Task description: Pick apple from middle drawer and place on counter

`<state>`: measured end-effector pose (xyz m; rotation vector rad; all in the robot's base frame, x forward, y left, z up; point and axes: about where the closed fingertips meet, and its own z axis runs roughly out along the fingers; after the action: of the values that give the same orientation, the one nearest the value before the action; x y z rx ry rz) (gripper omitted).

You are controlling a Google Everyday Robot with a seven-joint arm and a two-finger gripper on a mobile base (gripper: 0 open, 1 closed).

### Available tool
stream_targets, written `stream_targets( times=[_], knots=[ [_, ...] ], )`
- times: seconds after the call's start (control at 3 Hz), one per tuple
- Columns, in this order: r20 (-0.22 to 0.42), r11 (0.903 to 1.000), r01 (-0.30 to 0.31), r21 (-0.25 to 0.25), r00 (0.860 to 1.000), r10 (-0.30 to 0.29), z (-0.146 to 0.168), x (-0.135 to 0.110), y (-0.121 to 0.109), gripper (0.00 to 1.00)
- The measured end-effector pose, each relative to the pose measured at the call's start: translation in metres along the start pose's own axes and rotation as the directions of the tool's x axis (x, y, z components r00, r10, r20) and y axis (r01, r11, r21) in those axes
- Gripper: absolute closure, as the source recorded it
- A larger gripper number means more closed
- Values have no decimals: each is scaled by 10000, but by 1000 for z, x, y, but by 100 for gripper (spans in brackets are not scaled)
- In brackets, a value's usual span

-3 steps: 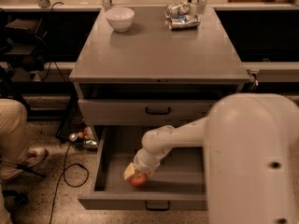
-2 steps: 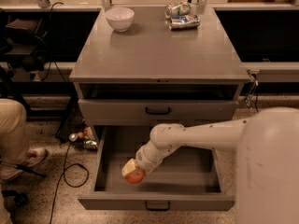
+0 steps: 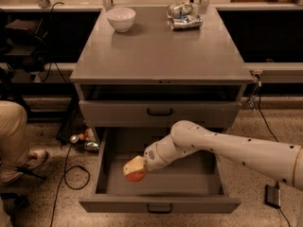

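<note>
The middle drawer (image 3: pixel 161 204) is pulled open below the cabinet, its gray floor showing. My white arm reaches into it from the right. My gripper (image 3: pixel 138 167) is over the drawer's left half, shut on the apple (image 3: pixel 136 175). The apple is red-orange, and it hangs a little above the drawer floor. The counter (image 3: pixel 161 51) is the flat gray cabinet top above.
A white bowl (image 3: pixel 120 19) stands at the counter's back left and two crushed cans (image 3: pixel 183 16) at the back right. The shut upper drawer front (image 3: pixel 160 112) overhangs the open drawer. A person's leg (image 3: pixel 12 131) and cables lie on the floor at left.
My gripper and the apple have moved slightly up and to the left inside the drawer. The arm has swung lower and out of the foreground.
</note>
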<state>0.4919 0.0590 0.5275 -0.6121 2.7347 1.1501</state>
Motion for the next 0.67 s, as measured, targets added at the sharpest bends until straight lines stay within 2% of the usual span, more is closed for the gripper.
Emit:
stream_targets(
  times=[0.33, 0.67],
  knots=[
    [0, 10000, 0, 0, 10000, 0, 0, 0, 0, 100],
    [821, 9982, 599, 3, 9948, -597, -41, -5, 14, 100]
  ],
)
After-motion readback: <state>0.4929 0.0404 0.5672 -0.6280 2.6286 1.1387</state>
